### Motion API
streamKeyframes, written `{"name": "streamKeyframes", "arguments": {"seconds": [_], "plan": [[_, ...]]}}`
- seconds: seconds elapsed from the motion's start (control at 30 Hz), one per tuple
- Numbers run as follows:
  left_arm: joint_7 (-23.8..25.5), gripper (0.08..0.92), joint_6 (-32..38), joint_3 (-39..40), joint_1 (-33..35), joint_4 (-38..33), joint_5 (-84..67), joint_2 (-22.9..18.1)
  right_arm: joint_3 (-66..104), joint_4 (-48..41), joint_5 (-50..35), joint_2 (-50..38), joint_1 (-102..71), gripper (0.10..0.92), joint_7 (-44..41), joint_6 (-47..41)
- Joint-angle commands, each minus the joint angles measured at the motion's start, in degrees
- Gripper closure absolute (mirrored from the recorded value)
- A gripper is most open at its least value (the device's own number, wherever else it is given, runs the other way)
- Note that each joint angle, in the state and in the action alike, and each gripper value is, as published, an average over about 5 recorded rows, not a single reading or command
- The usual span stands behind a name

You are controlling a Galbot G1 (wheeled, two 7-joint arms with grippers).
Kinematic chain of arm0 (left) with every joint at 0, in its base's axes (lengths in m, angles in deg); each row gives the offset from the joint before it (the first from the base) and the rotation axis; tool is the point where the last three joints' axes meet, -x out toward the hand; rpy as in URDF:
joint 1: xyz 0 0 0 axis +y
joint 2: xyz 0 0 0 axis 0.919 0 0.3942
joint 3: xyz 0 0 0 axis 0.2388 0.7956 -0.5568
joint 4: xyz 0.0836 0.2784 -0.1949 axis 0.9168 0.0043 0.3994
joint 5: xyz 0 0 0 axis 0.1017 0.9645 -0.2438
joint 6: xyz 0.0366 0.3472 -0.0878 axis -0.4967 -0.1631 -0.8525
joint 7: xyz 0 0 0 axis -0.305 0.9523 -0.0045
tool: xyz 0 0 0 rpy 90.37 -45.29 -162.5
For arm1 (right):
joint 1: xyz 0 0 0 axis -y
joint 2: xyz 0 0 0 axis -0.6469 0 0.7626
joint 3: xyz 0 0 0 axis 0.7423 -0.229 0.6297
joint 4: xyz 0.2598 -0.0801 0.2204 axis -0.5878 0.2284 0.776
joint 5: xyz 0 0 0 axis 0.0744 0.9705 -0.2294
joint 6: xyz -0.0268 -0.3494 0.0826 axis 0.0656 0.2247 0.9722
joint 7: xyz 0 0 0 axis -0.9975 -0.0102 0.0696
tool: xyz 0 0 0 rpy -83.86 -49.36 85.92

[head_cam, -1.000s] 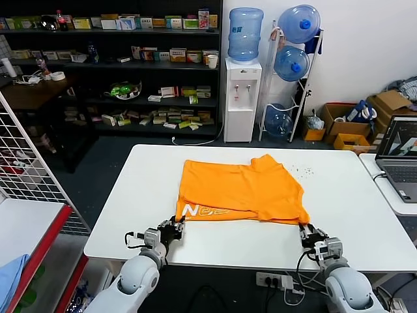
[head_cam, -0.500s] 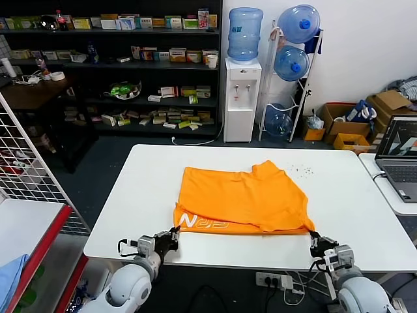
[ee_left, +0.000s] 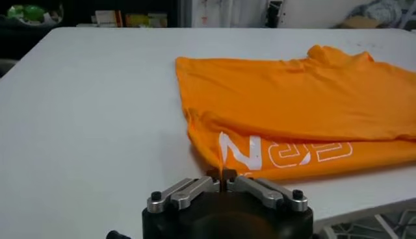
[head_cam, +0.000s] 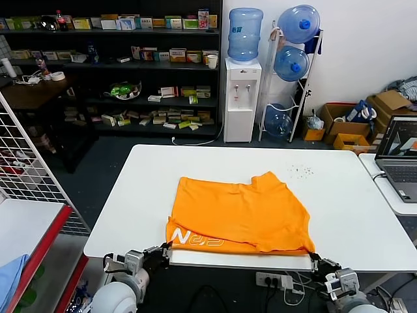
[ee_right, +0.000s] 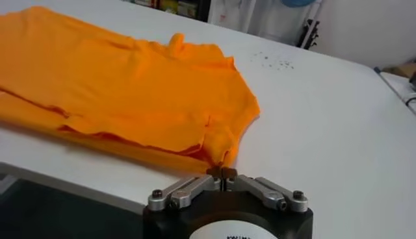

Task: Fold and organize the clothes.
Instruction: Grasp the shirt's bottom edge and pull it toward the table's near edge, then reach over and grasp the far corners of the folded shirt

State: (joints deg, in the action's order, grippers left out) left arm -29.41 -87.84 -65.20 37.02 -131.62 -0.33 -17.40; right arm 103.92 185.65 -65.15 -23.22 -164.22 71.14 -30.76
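- The left gripper [head_cam: 164, 251], low in the frame at the table's near edge, has its fingers pinched together on the near left corner of the T-shirt [head_cam: 240, 212].
- The right gripper [head_cam: 317, 259], at the lower right, is likewise clamped on the shirt's near right corner.
- The T-shirt is bright orange and folded over on itself, lying flat near the front edge of the white table [head_cam: 352, 208], in the middle of the frame.
- White lettering runs along the lower layer's near left strip; the upper layer's hem lies just behind it.
- A sleeve or collar bump rises at the shirt's far edge.
- A laptop [head_cam: 399, 160] sits at the right edge; a water dispenser [head_cam: 242, 98] and dark shelves [head_cam: 117, 65] stand behind.
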Motion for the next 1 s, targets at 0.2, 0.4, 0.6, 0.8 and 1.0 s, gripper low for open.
{"name": "streamKeyframes", "arguments": {"seconds": [0.2,0.4,0.6,0.8,1.0], "plan": [[-2.77,0.664,-5.06,-1.50,2.88,-5.41,-3.14,2.31,1.50,3.30,-4.27,-1.22,-1.11,0.660,2.10,0.39],[-1.39,0.491,-2.82,-2.19,0.37,-6.38,-1.46,2.67,2.14,4.34,-6.67,-2.87,0.56,0.487,2.46,4.93],[2.81,0.318,2.18,-0.73,-8.96,-0.60,3.62,-1.06,-0.09,-3.82,-8.96,-3.98,10.68,0.314,0.87,10.17],[4.08,0.189,4.22,3.14,-22.33,9.63,4.30,-4.40,-3.74,-14.65,-12.83,-4.23,25.02,0.208,-2.74,9.35],[4.51,0.177,4.55,8.62,-31.69,21.05,2.19,-6.25,-8.04,-25.70,-15.96,-3.69,37.00,0.203,-7.55,7.28]]}}
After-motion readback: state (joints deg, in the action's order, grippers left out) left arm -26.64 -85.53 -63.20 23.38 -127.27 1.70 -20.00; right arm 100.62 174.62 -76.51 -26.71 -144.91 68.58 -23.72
